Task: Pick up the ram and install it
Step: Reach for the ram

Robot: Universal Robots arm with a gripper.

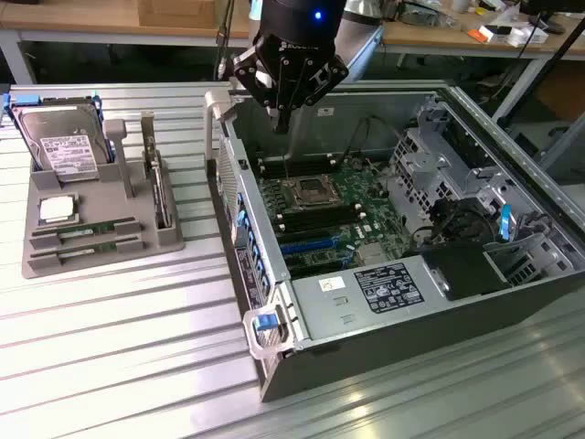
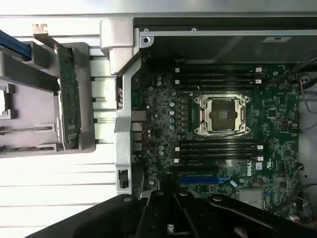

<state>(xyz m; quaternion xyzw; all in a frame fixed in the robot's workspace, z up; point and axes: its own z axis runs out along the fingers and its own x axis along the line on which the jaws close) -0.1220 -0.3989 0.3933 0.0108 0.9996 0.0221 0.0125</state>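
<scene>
Hangs over the open computer case with the pincer pinched shut, nothing to be seen between its fingers, poised above the motherboard close to the CPU socket. Well apart from the ram, standing on its long edge in the grey holder, in one of the two long slots at the front edge, on the counter toward the exterior view's left, with the hard drive and the square CPU chip in the same holder. Not yet lifted, not yet touched. Likely trouble at the grasp, judging from here: very little edge to hold on so thin a board, so easy to tip or twist it in its slot by closing off-centre, or to strike its top edge by descending with fingers together instead of straddling it. Easy as well to clip the case's raised side wall while carrying across. At the black memory slots flanking the socket, probably costly to press down skewed or reversed: bent stick, jammed latches, damaged slot
</scene>
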